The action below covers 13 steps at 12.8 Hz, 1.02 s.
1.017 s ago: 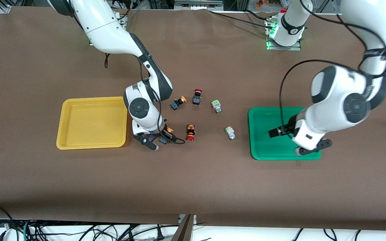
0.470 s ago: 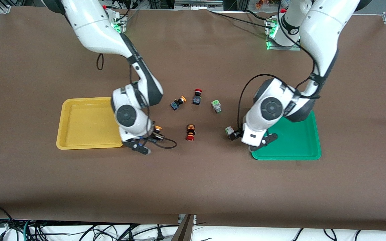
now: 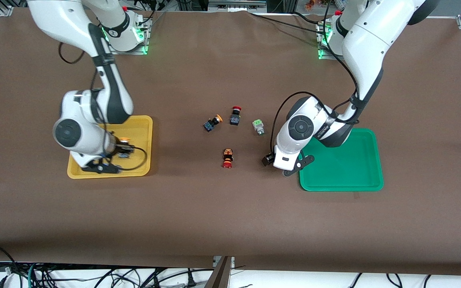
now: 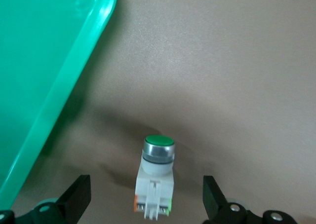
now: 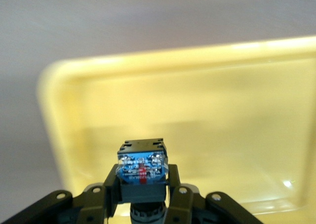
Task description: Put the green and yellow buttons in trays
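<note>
My right gripper (image 3: 114, 157) is shut on a dark-bodied yellow button (image 3: 123, 142) and holds it over the yellow tray (image 3: 142, 130). In the right wrist view the button's blue end (image 5: 142, 167) sits between the fingers above the tray (image 5: 222, 110). My left gripper (image 3: 283, 162) is open beside the green tray (image 3: 346, 168), low over a whitish green button that it hides in the front view. In the left wrist view that button (image 4: 156, 177) lies on the table between the spread fingers (image 4: 76, 197). Another yellow button (image 3: 213, 122) and green button (image 3: 258, 127) lie mid-table.
A black switch with a red mushroom cap (image 3: 235, 115) lies between the loose yellow and green buttons. An orange-and-black switch with a red cap (image 3: 227, 157) lies nearer the front camera. The green tray's rim (image 4: 74, 61) runs close to the left gripper.
The right arm carried the yellow button from the table to over the yellow tray. The left arm swung from over the green tray to the green button beside it.
</note>
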Motion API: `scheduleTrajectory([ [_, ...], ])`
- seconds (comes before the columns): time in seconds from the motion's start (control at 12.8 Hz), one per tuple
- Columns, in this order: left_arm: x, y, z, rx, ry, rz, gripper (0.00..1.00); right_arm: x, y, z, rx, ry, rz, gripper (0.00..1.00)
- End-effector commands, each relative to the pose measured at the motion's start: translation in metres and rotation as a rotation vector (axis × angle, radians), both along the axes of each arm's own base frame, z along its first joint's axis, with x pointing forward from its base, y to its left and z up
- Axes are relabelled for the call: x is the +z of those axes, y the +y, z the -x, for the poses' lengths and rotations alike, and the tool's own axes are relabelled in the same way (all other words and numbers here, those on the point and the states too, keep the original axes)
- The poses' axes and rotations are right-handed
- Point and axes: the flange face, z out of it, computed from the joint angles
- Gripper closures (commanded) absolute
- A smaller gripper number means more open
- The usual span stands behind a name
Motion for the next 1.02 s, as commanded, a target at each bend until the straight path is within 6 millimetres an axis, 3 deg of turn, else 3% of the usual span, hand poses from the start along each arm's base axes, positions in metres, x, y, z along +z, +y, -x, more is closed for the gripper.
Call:
scheduleTrajectory([
  [0.0,-0.005,-0.006,0.003,0.004,-0.018,-0.014,0.14,-0.037,-0.041,0.053,0.065,-0.031,0.003,0.28],
  [0.08,-0.006,-0.008,0.004,0.001,-0.018,-0.014,0.32,-0.032,-0.043,0.052,0.041,-0.027,-0.003,0.05],
  [0.23,-0.008,-0.010,0.005,-0.004,-0.018,-0.015,0.71,-0.006,-0.024,0.042,-0.065,0.031,-0.033,0.02],
  [0.31,-0.007,-0.012,0.006,-0.015,-0.021,-0.018,0.98,0.007,-0.005,0.035,-0.122,0.060,-0.032,0.02],
  [0.47,0.001,-0.014,0.006,-0.027,-0.023,-0.014,1.00,0.025,0.052,0.028,-0.245,0.089,-0.042,0.03],
  [0.63,0.020,0.003,-0.004,-0.131,-0.027,-0.028,1.00,0.023,0.117,0.036,-0.400,0.109,-0.063,0.03],
  [0.86,0.055,0.073,-0.028,-0.367,0.051,-0.045,1.00,0.003,0.207,0.061,-0.602,0.142,-0.126,0.03],
  [0.94,0.061,0.097,-0.033,-0.427,0.079,-0.028,1.00,-0.012,0.233,0.071,-0.656,0.126,-0.115,0.03],
])
